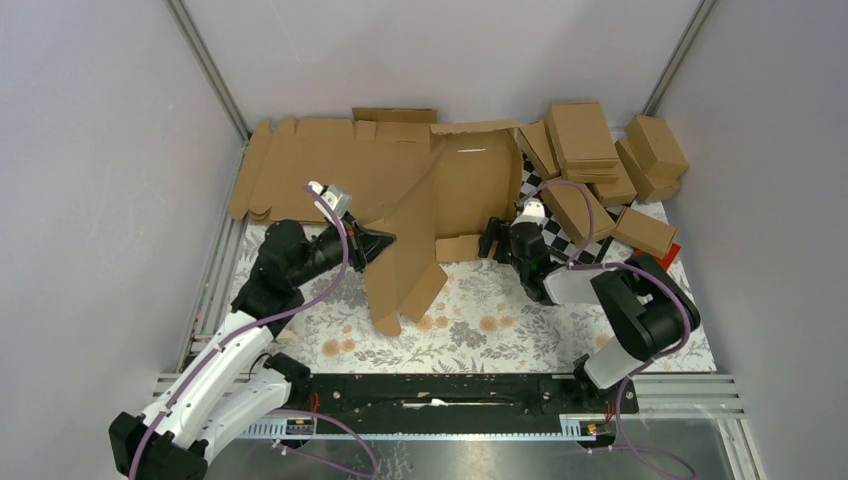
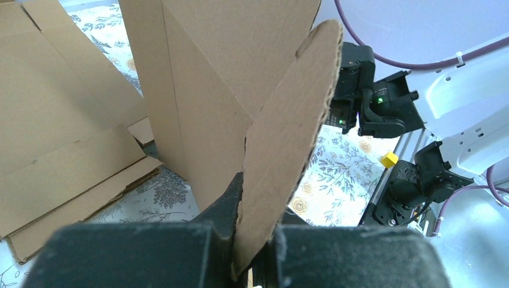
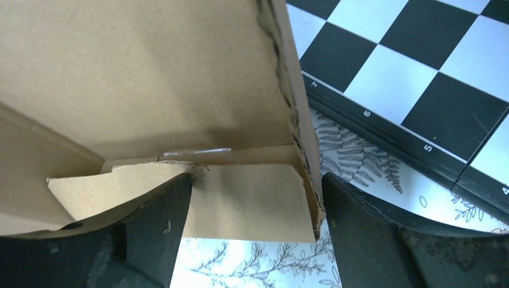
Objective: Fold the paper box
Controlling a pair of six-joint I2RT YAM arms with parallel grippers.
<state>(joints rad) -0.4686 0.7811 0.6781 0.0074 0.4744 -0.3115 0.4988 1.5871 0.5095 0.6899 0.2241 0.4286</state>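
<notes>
Paper box [image 1: 470, 180] stands half-raised mid-counter [image 1: 500, 335]. Left gripper [image 1: 383, 241] pinches its rounded flap, holding that panel upright. Right gripper [image 1: 491, 241] straddles the small corner tab, jaws wide, probably to tuck it inward.

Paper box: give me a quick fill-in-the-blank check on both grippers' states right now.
The left gripper is ___ on a flap of the paper box. The right gripper is ___, its fingers straddling a small tab. The finished boxes are piled at the far ___.
Missing: shut; open; right.
</notes>
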